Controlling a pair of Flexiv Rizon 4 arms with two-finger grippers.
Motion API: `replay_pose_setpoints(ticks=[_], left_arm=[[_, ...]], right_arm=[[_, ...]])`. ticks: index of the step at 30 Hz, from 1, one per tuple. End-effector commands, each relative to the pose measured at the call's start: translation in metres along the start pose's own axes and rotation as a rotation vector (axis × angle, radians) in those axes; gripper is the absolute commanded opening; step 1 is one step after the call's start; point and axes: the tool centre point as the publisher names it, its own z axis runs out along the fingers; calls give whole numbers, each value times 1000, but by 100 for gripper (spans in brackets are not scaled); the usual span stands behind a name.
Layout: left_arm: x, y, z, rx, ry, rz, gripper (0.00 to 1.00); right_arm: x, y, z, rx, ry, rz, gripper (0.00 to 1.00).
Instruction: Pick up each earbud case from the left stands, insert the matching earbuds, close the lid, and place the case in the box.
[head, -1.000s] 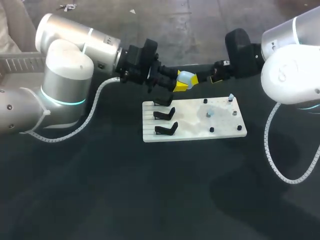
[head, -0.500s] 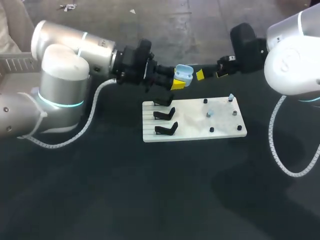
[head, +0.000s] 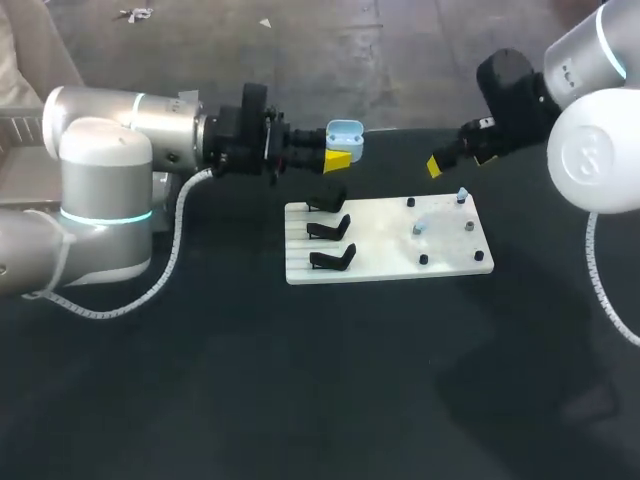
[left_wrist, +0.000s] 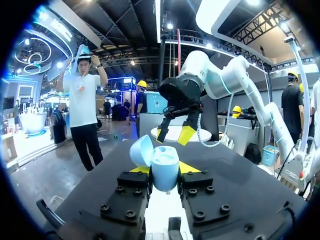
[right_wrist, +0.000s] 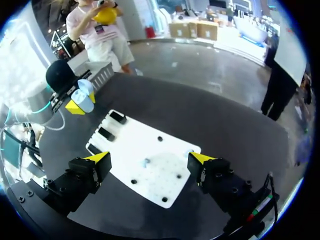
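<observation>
Left jaws are clamped on your pale blue earbud case (head: 344, 131), up over the dark desk (head: 250, 380) at 11 o'clock of the white board (head: 385, 265). Three black stands (head: 330, 230) line the board's 9 o'clock edge. At its 1 o'clock the right jaws gape, gripping nothing. The case lid hangs open, and you can't judge its long axis.

the left gripper (head: 338, 158), its fingers clamped on the light blue earbud case (head: 345, 132), drew back toward its own side, away from the white board (head: 385, 262). the right gripper (head: 435, 165) had been just beside the case a second ago. it pulled away to the right with fingers spread, so the two grippers ended well apart.
</observation>
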Motion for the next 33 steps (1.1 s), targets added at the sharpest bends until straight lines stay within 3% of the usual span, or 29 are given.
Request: replay_pose_setpoints(ticks=[1,11,33], left_arm=[[0,-3,-5,-5,-6,-5,0],[-1,-6,-15,-59,-45,21,0],[-1,-14,-14,-63,-48,30,0]], right_arm=[[4,-2,-3,183,39,1,100],[20,-21,-3,285,121,16,100],[29,-33,3,321,187,12,100]])
